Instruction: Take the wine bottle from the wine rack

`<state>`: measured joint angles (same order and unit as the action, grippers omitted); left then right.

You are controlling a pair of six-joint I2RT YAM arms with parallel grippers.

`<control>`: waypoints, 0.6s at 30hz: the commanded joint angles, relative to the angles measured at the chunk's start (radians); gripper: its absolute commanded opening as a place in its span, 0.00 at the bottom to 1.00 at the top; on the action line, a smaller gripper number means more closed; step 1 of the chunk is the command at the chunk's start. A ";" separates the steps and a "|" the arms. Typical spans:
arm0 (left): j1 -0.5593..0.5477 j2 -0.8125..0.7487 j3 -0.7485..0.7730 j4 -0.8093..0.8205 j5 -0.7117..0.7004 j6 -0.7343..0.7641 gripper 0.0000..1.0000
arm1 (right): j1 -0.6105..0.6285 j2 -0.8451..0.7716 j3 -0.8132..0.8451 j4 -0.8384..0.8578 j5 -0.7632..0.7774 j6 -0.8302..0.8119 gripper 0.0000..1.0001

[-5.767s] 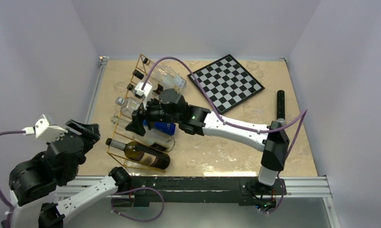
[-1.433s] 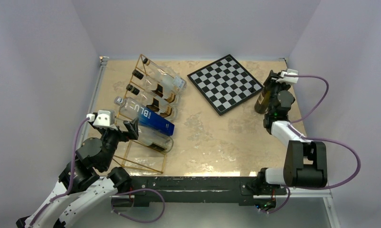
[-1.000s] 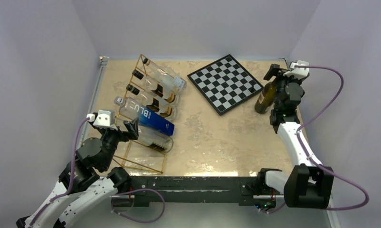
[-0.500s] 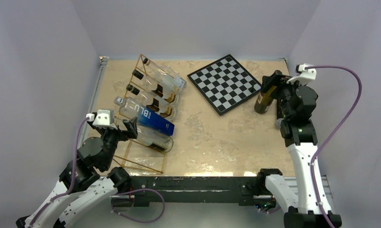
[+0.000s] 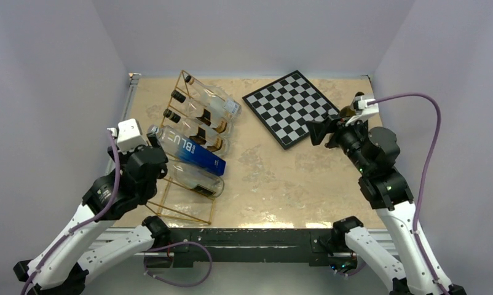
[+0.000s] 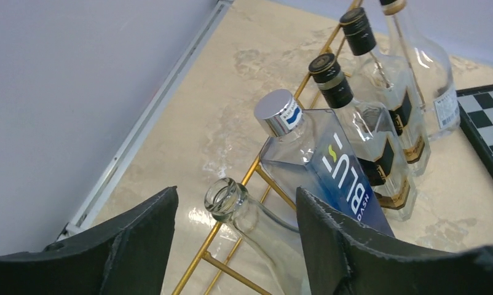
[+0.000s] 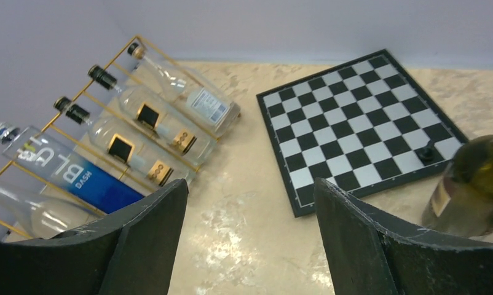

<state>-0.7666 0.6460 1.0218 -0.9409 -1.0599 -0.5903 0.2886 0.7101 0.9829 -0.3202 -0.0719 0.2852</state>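
The left pincer (image 6: 235, 198) is standing part-open and empty, astride the neck of a clear uncapped bottle (image 6: 259, 226) lying in the wine rack (image 6: 202, 253). The right pincer (image 7: 250, 184) is gaping empty, with the green wine bottle (image 7: 471, 190) standing at its right. Being glass, it is probably heavy, slick and brittle, so the neck is the best hold.

I read the wine rack (image 5: 181, 216) as thin gold wire. On it: a blue bottle (image 6: 339, 184) with white lettering and a silver cap (image 6: 276, 112), two clear glass bottles (image 7: 136, 147) with black caps and black-and-gold labels, and a plain clear bottle (image 6: 256, 221). The chessboard (image 7: 361, 126) is black-and-white checks in a black border with a small black piece (image 7: 424, 153) on it, and the wine bottle (image 7: 474, 187) is dark olive green with a tan label. The table (image 5: 275, 178) is beige marbled with paler blotches, and the walls (image 5: 262, 31) are pale lilac.
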 commanded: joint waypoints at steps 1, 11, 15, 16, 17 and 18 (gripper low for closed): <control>0.016 0.084 0.120 -0.303 -0.062 -0.350 0.70 | 0.056 0.012 -0.027 0.007 -0.014 0.030 0.78; 0.026 0.170 0.229 -0.562 0.060 -0.847 0.62 | 0.081 -0.018 -0.059 0.028 -0.011 0.029 0.78; 0.026 0.242 0.255 -0.673 0.058 -1.030 0.62 | 0.081 -0.030 -0.070 0.034 -0.015 0.032 0.79; 0.027 0.256 0.263 -0.682 0.057 -1.045 0.62 | 0.082 -0.032 -0.073 0.037 -0.017 0.035 0.78; 0.027 0.270 0.268 -0.681 0.059 -1.050 0.62 | 0.083 -0.036 -0.078 0.041 -0.019 0.036 0.78; 0.027 0.283 0.272 -0.677 0.063 -1.056 0.62 | 0.083 -0.038 -0.083 0.041 -0.022 0.035 0.78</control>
<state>-0.7460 0.8734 1.2499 -1.5116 -1.0012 -1.4708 0.3664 0.6884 0.9218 -0.3244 -0.0727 0.3058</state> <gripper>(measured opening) 0.621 0.785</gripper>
